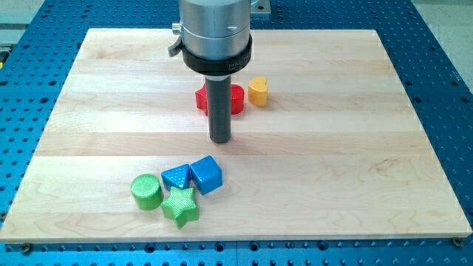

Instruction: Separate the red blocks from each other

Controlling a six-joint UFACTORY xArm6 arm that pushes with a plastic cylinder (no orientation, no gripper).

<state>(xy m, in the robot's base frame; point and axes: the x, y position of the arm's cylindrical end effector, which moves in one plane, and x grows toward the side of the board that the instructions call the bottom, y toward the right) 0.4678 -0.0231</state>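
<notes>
Two red plastic blocks sit close together near the top centre of a pale wooden board [355, 148], largely hidden behind the dark rod: the left red block [201, 99] shows only a sliver at the view's left of the rod, and the right red block [236, 98] shows at the view's right of it. Whether the two touch cannot be told, since the rod covers the space between them, and their shapes cannot be made out. My tip [220, 140] rests on the board just below the red pair, toward the view's bottom, touching no block that can be seen; the arm carries no jaws, only this straight rod under a grey metal housing [215, 29]. Just to the view's right of the red blocks stands a yellow plastic heart-shaped block [258, 91], near but apart. Well below, near the bottom left of the board, four blocks cluster: a green cylinder [146, 191], a green star [180, 206], a blue triangular block [176, 177] and a blue cube [206, 174], the two blue ones side by side and touching. The board lies on a blue perforated table [451, 89].
</notes>
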